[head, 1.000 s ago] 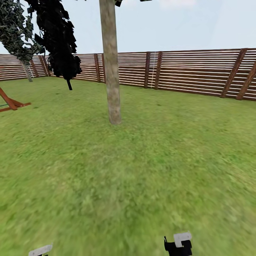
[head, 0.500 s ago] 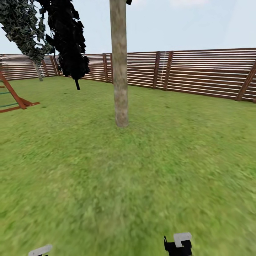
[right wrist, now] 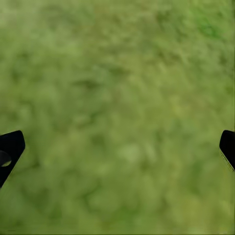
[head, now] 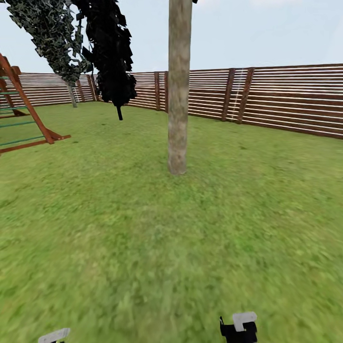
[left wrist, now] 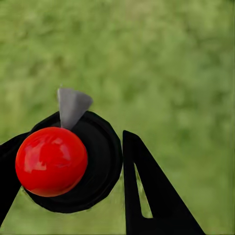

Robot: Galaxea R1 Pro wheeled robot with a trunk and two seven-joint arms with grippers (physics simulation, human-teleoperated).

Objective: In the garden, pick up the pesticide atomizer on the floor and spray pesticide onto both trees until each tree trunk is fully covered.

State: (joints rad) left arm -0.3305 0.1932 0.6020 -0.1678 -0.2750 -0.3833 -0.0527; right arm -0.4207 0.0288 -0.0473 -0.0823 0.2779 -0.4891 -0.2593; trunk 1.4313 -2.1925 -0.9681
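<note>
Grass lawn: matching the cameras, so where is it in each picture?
Head view: the grass lawn runs from the fence to the bottom edge, around the tree trunk.
Left wrist view: behind the red-topped atomizer in the left gripper.
Right wrist view: behind the open right gripper.
Shared landmark: the right gripper, at the head view's bottom edge.

A fenced back garden.
Grass lawn point(head: 143, 238) surrounds a tree trunk point(head: 178, 95); behind it a slatted wooden fence point(head: 286, 102), beside it a climbing frame point(head: 24, 119).

Green grass lawn point(head: 143, 247), brown slatted wooden fence point(head: 286, 100), red-brown climbing frame point(head: 24, 114), pale hazy sky point(head: 267, 33)
</note>
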